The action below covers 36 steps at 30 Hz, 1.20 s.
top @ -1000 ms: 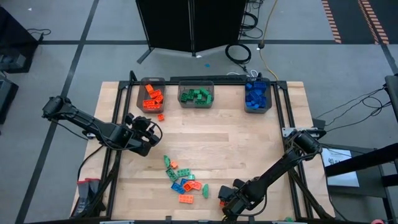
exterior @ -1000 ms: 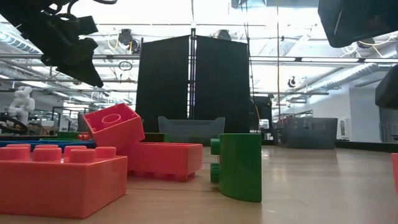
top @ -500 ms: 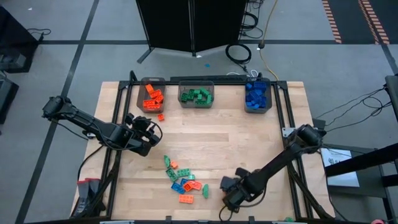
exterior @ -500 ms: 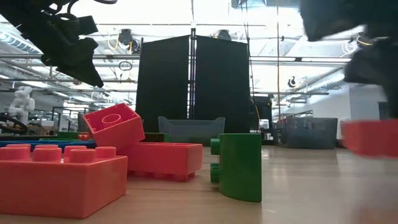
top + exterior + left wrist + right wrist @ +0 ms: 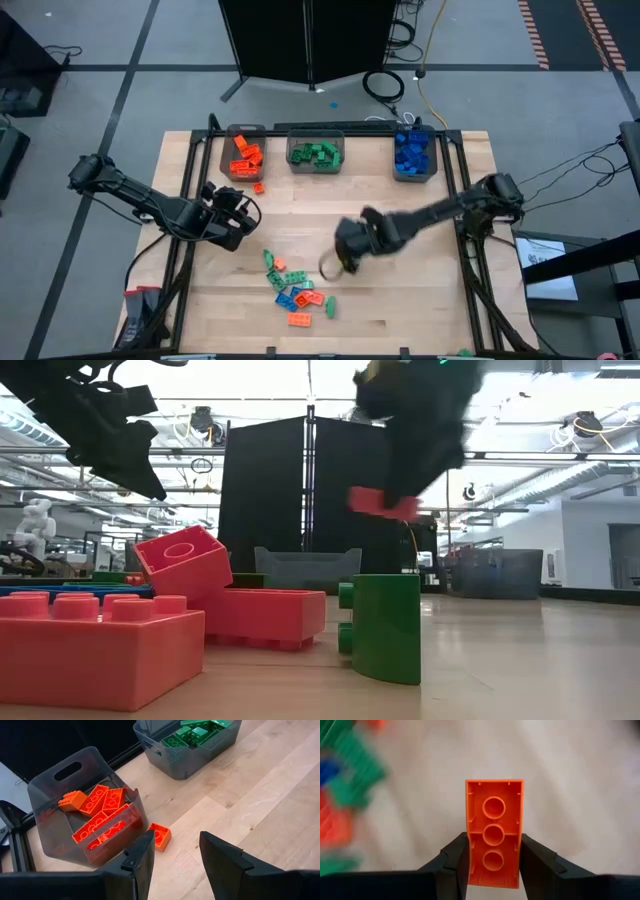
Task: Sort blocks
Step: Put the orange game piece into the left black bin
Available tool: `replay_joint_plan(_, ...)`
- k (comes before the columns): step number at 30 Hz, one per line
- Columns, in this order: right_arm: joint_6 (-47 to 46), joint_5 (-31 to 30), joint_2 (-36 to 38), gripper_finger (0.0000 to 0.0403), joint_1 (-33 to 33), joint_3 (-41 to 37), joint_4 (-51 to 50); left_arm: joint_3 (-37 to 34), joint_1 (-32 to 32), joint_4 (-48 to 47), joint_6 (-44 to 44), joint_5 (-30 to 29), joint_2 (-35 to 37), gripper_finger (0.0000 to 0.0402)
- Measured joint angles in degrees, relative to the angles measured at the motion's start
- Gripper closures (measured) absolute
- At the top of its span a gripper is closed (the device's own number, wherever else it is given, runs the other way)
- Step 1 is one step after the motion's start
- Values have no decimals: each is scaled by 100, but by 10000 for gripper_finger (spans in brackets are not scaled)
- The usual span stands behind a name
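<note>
- The right pincer [image 5: 492, 870] pinches an orange brick [image 5: 494, 838] by its two long sides, hollow underside facing the wrist camera; it hangs in the air over the middle of the desk [image 5: 400, 210], clear of the wood.
- In the low view that brick [image 5: 382, 503] shows level and well above the boards.
- It looks like light, hard plastic with smooth walls: stiff, not fragile, but likely to slip or twist if held near one end. Flat side walls, mid-length, seem the safest hold.
- The loose pile of blocks [image 5: 295, 290] lies near the front edge of the desk, left of centre: orange, green and blue mixed, some touching.
- The left pincer [image 5: 175, 852] hovers spread and holding nothing near the left edge, just before the orange bin [image 5: 82, 810]; a stray orange brick [image 5: 159, 835] lies on the wood just beside that bin's wall.
- Along the back edge stand the orange bin, the green bin [image 5: 316, 155] and the blue bin [image 5: 413, 156], each already holding bricks of its colour.
</note>
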<state>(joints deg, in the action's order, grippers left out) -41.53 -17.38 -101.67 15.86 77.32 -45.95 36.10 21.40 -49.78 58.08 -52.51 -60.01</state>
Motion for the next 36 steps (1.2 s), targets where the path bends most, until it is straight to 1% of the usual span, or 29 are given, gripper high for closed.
replay_joint_plan(4,822,-100,2,281,-741,0,742,0,-1,0,3,-5,2,241)
replay_joint_plan(12,2208,-56,2,281,-2125,0,2759,0,1,4,9,-9,2,241)
replay_joint_plan(16,2469,-24,-56,281,-2701,5,3660,0,-1,71,9,-11,2,241)
replay_joint_plan(19,2475,150,-177,281,-3033,30,4277,0,-1,208,14,-7,2,241)
replay_joint_plan(21,2478,256,-328,281,-3195,220,4465,0,1,268,12,-1,1,241)
replay_joint_plan(24,2626,337,-714,281,-3336,794,4499,2,1,316,16,22,0,241)
replay_joint_plan(26,2796,597,-1066,281,-3395,1312,4478,2,1,311,16,29,2,241)
replay_joint_plan(28,2927,713,-1511,281,-3408,1938,4461,2,1,308,11,39,2,241)
replay_joint_plan(33,3223,755,-2692,281,-3412,3578,4350,2,1,310,28,115,2,241)
replay_joint_plan(36,3313,928,-3386,281,-3417,4557,4421,2,1,308,31,170,2,241)
